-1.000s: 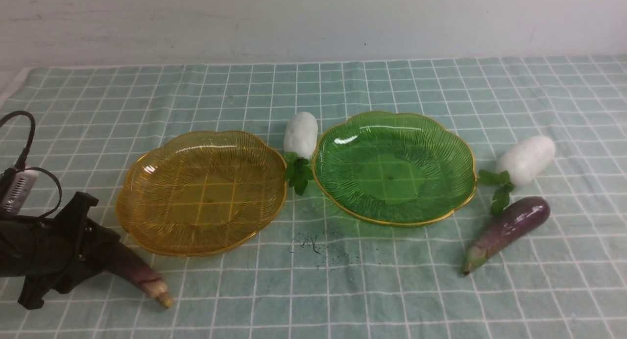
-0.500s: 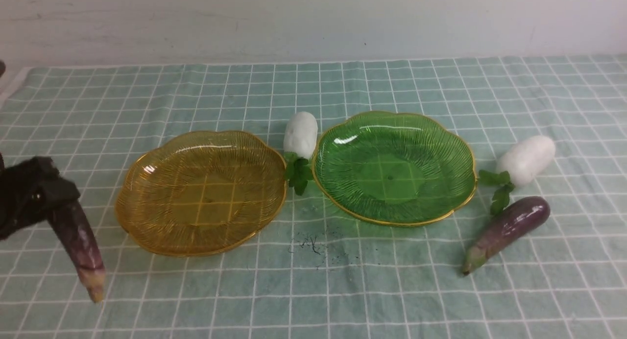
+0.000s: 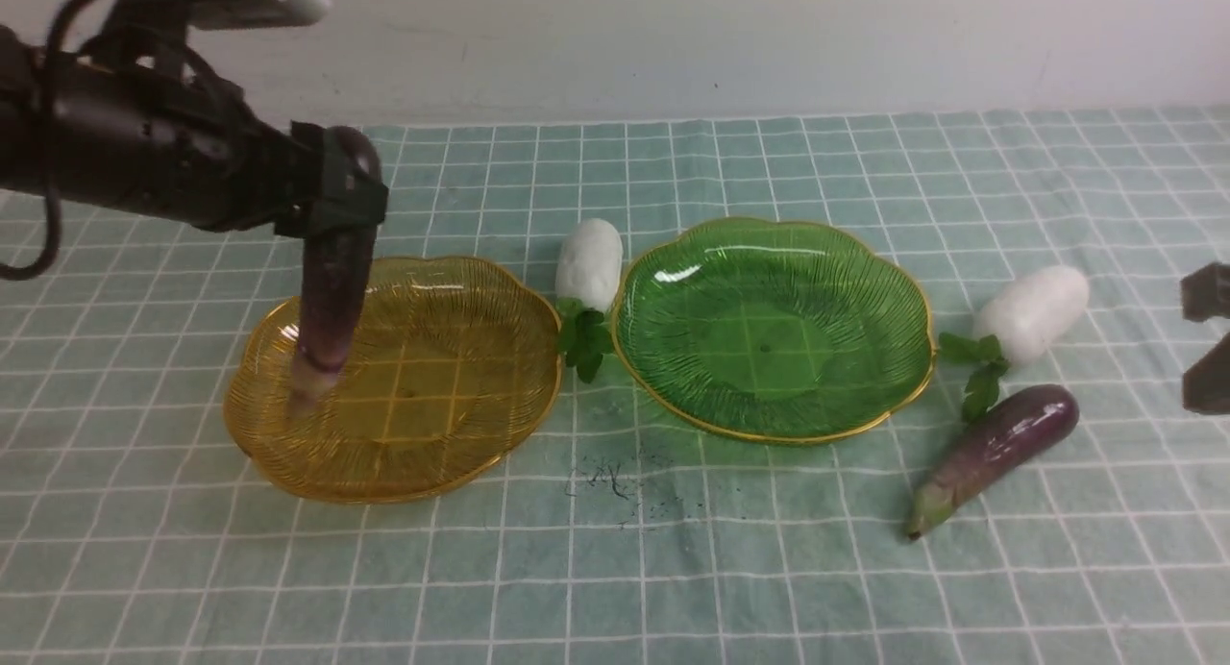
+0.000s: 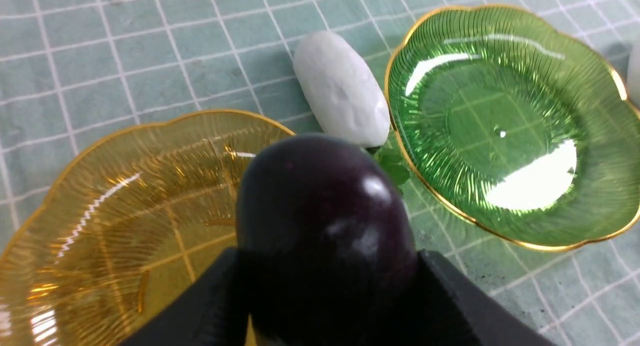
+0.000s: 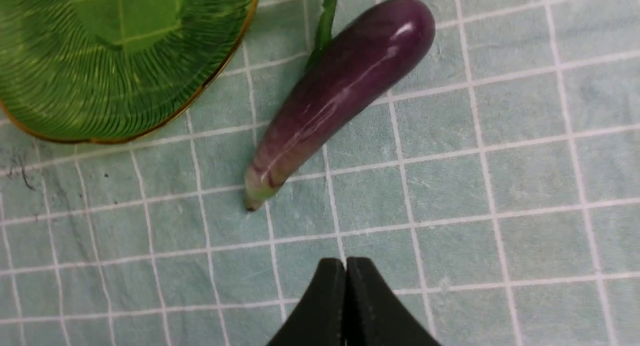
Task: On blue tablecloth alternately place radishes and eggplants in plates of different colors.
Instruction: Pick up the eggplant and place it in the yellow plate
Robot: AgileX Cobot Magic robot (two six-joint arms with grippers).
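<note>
My left gripper (image 3: 338,189) is shut on the fat end of a dark purple eggplant (image 3: 332,290). The eggplant hangs upright with its pale stem end low over the left part of the amber plate (image 3: 480,290); I cannot tell whether it touches. One radish (image 3: 589,261) lies between the amber plate and the green plate (image 3: 769,329). The other radish (image 3: 1033,309) and a second eggplant (image 3: 999,444) lie right of the green plate. In the right wrist view my right gripper (image 5: 345,271) is shut and empty, hovering near that eggplant's (image 5: 340,91) stem end.
The blue tablecloth (image 3: 769,569) covers the whole table and carries a small dark smudge (image 3: 615,478) in front of the gap between the plates. Part of the right arm (image 3: 1209,384) shows at the right edge. A pale wall stands behind the table.
My left gripper has lifted the eggplant from the front left of the cloth and carried it up and over the amber plate, turning it upright. The right arm has come into the front view.
</note>
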